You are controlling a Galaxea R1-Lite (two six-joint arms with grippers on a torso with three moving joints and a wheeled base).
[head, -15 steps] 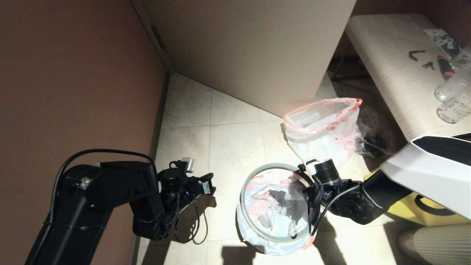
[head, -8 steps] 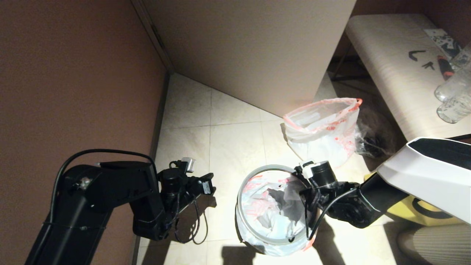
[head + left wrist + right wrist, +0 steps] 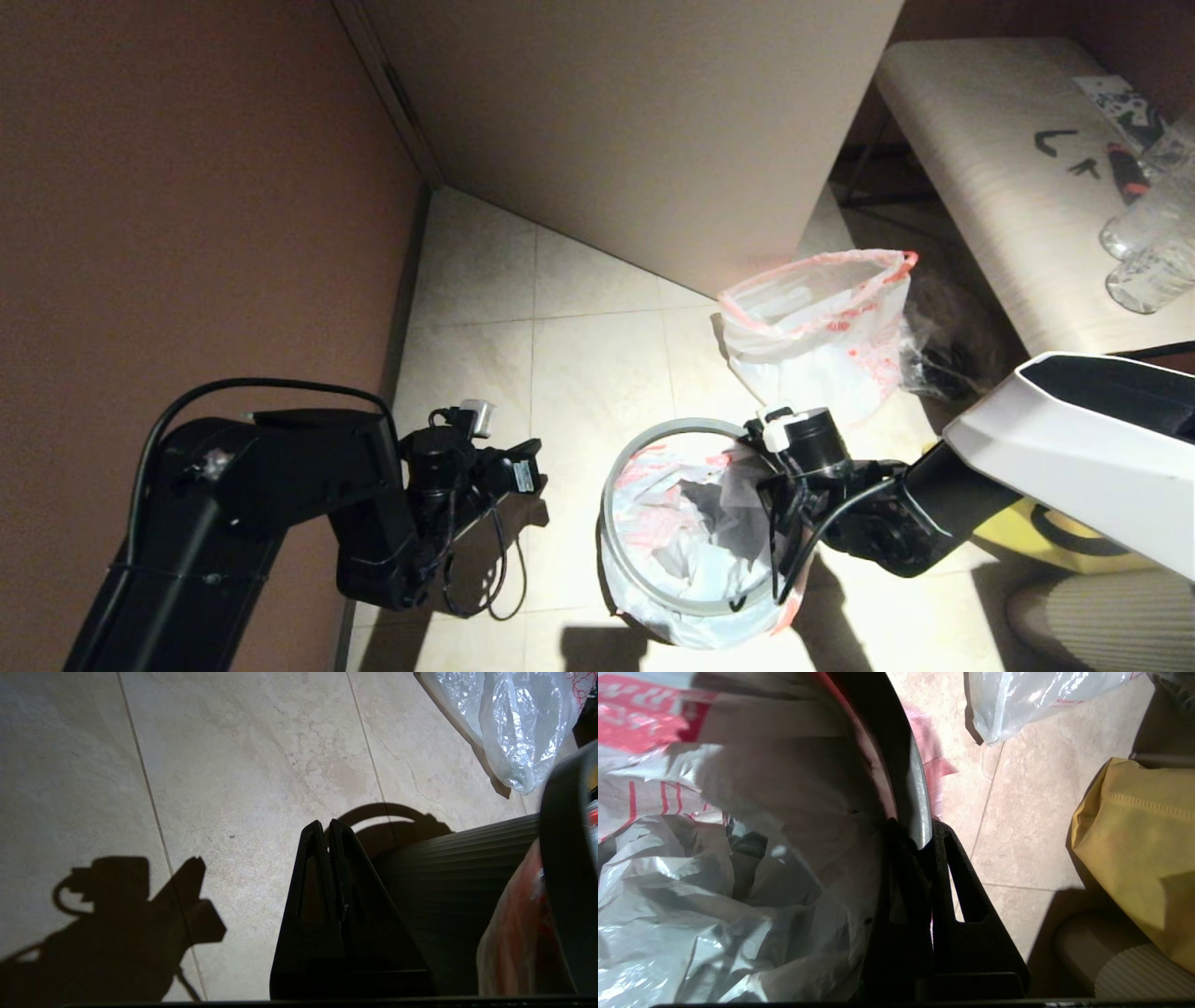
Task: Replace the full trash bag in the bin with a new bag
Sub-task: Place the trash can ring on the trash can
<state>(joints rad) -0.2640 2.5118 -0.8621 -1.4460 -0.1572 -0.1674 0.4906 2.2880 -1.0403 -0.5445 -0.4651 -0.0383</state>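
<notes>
Right gripper [image 3: 924,833] clamping hoop [image 3: 624,465] at bin's [image 3: 695,635] right edge, fingers straddling it. New bag [image 3: 686,532] lying inside bin, directly left of that gripper. Full bag [image 3: 822,331] standing on floor, behind bin. Left gripper [image 3: 327,828] clenched, empty, idling left of bin. Right arm nearer.

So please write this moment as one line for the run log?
right gripper: shut on hoop at bin's rim | new bag: in bin | full bag: on floor behind | left gripper: shut, idle beside bin
</notes>
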